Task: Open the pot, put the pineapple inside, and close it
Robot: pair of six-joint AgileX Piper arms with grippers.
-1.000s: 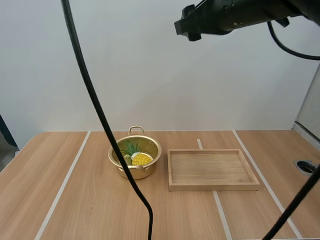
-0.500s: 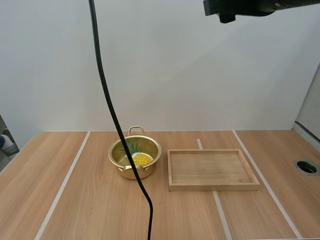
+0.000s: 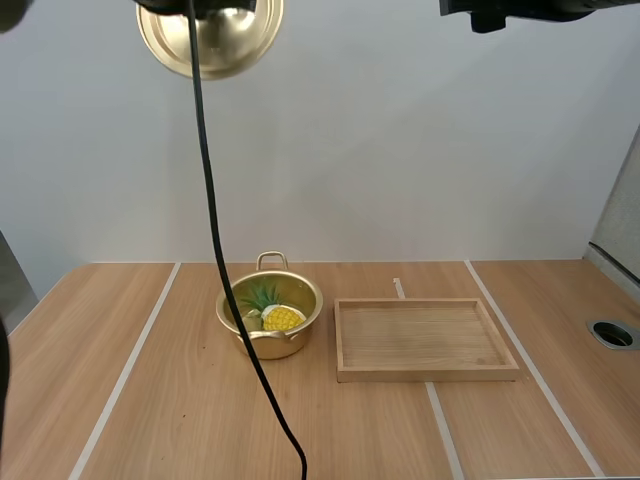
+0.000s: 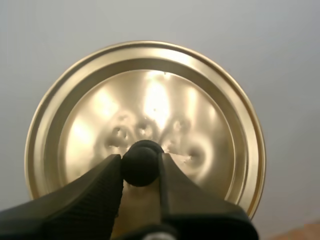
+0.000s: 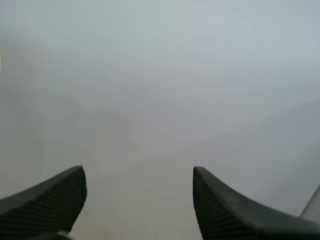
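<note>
High above the tabletop, the left gripper [image 4: 141, 162] pinches the black knob [image 4: 139, 167] of the golden lid [image 4: 205, 120] between its two ribbed fingertips, one on each side. The right arm [image 3: 530, 8] stretches level, well above the table's right half. Its right gripper [image 5: 138, 172] has its black fingers spread wide, with nothing between them.

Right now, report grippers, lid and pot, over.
Left gripper jaws shut on round gold metal lid, held high. Right gripper jaws open, empty. Yellow toy pineapple inside open gold pot. Wooden tray beside pot, not blocking.
</note>
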